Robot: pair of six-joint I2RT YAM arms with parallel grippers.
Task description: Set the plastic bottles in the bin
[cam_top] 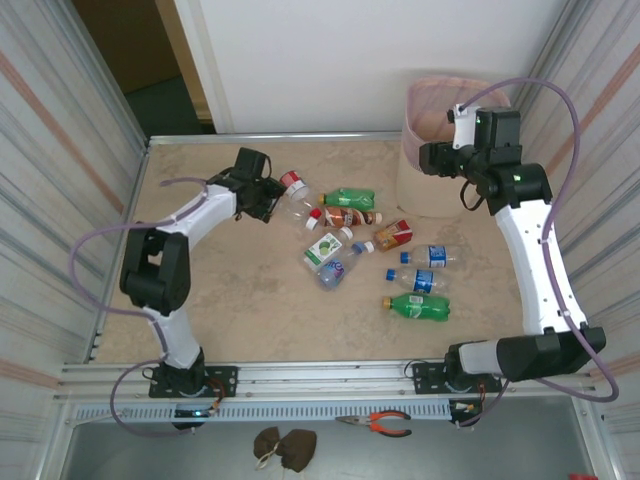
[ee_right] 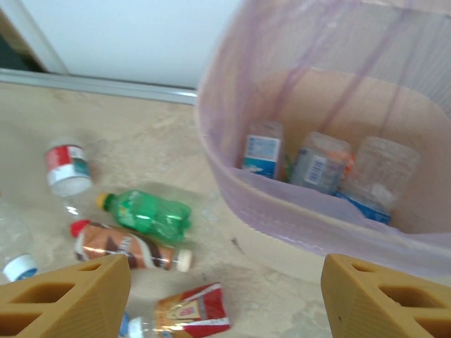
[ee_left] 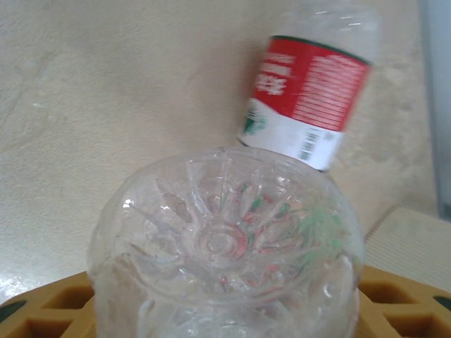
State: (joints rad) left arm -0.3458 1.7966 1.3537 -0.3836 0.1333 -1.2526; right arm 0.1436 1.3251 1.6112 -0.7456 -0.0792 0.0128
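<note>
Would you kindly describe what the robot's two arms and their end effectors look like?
The left arm and right arm have white links between black joint housings, each trailed by a looping lavender cable. A small green light glows on the right arm. The right end effector has mustard-yellow fingers with lattice cut-outs; the left end effector matches.

Bottles [cam_top: 349, 198] clutter the table [cam_top: 270, 320] middle (bin [cam_top: 425, 185] far right); near strip open.
</note>
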